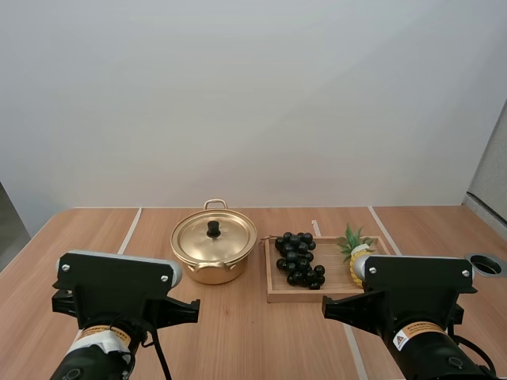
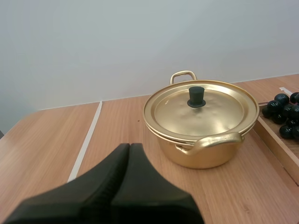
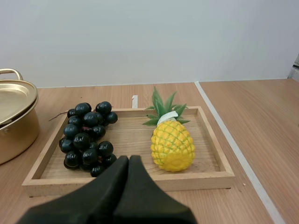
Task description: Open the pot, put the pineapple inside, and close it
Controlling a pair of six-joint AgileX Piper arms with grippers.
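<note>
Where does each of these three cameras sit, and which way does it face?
High view: behind and above the arm bases, looking forward and down over the wooden table; left arm and right arm show.
Left wrist view: on the left arm, facing the lidded golden metal pot; shut left gripper shows.
Right wrist view: on the right arm, facing the wooden tray with dark grapes and yellow pineapple; shut right gripper shows.
Shared: both wrist views catch pot and grapes.

Soft, even light all round; the gold lid (image 2: 219, 114) carries a mild sheen, the pot (image 2: 205, 157) throws a faint shadow.
</note>
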